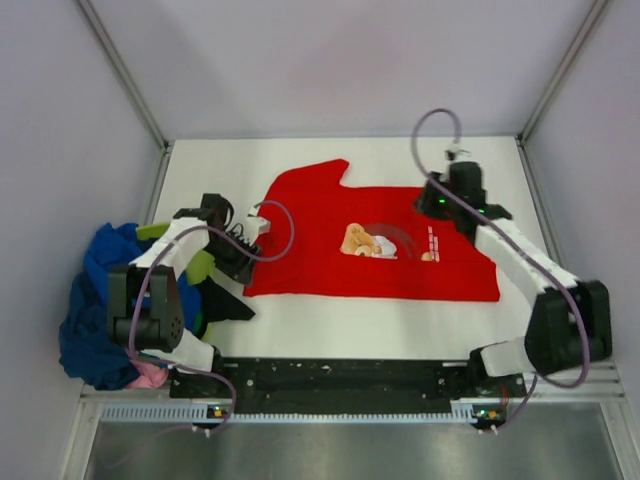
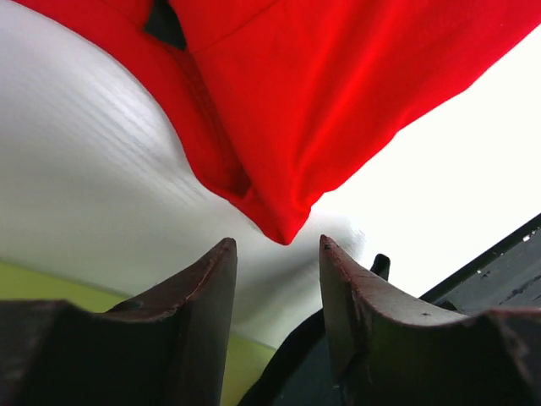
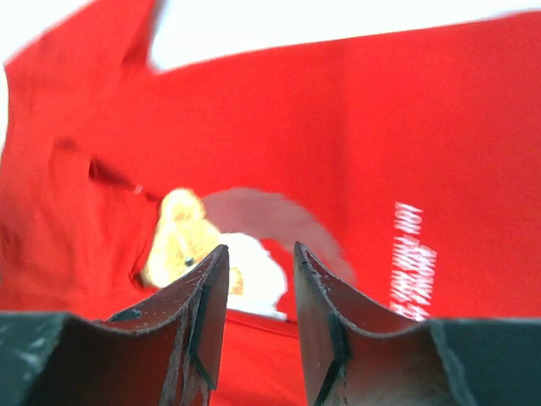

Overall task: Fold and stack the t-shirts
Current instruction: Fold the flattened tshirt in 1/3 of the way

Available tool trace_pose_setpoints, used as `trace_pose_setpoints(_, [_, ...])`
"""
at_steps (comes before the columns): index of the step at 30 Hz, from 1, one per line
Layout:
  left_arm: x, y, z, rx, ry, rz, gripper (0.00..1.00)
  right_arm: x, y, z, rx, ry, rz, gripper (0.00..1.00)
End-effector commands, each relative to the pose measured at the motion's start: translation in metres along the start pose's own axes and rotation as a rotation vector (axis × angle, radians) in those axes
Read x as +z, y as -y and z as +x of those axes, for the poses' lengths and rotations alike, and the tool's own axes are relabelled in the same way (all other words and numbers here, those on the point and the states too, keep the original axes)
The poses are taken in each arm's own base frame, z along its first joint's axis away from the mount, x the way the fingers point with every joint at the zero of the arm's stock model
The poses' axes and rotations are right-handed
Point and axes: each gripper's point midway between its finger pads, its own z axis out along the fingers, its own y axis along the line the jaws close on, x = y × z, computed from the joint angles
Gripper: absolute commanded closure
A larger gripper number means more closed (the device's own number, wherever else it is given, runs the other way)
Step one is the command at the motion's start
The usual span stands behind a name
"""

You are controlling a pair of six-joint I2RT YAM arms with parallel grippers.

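Hovering beside a corner of the red t-shirt (image 1: 320, 240), the left claw (image 2: 275, 245) gapes empty. The right claw (image 3: 260, 250) hangs over it, parted, empty too.

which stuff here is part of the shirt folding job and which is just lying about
Part of the job:
red t-shirt, spread flat
heap of t-shirts at the left: blue, lime-green, black, pink
left claw and right claw, both open and empty

Just there:
table
purple cables
black rail by the arm bases
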Motion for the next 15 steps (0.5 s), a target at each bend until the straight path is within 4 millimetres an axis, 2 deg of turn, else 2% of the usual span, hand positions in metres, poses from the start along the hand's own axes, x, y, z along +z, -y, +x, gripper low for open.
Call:
trace_pose_setpoints(1, [-0.022, 0.012, -0.017, 0.101, 0.048, -0.040, 0.52, -0.065, 0.094, 0.019, 0.503, 0.094, 0.194, 0.64])
trace_pose_setpoints(4, [-0.018, 0.024, -0.020, 0.195, 0.048, -0.037, 0.49, -0.097, 0.139, 0.055, 0.709, 0.105, 0.275, 0.62])
trace_pose_setpoints(7, [-0.008, 0.029, -0.018, 0.292, 0.021, -0.049, 0.46, -0.120, 0.176, 0.100, 0.831, 0.053, 0.469, 0.40])
trace_pose_setpoints(8, [-0.005, 0.030, -0.017, 0.323, 0.011, -0.057, 0.44, -0.125, 0.182, 0.116, 0.852, 0.012, 0.530, 0.30])
trace_pose_setpoints(10, [0.006, 0.034, -0.015, 0.418, -0.017, -0.070, 0.43, -0.130, 0.192, 0.138, 0.876, -0.047, 0.614, 0.17])
trace_pose_setpoints(13, [0.017, 0.029, -0.015, 0.521, -0.039, -0.130, 0.41, -0.131, 0.200, 0.158, 0.939, -0.093, 0.684, 0.14])
trace_pose_setpoints(15, [0.022, 0.026, -0.016, 0.550, -0.043, -0.151, 0.40, -0.132, 0.204, 0.163, 0.968, -0.109, 0.716, 0.14])
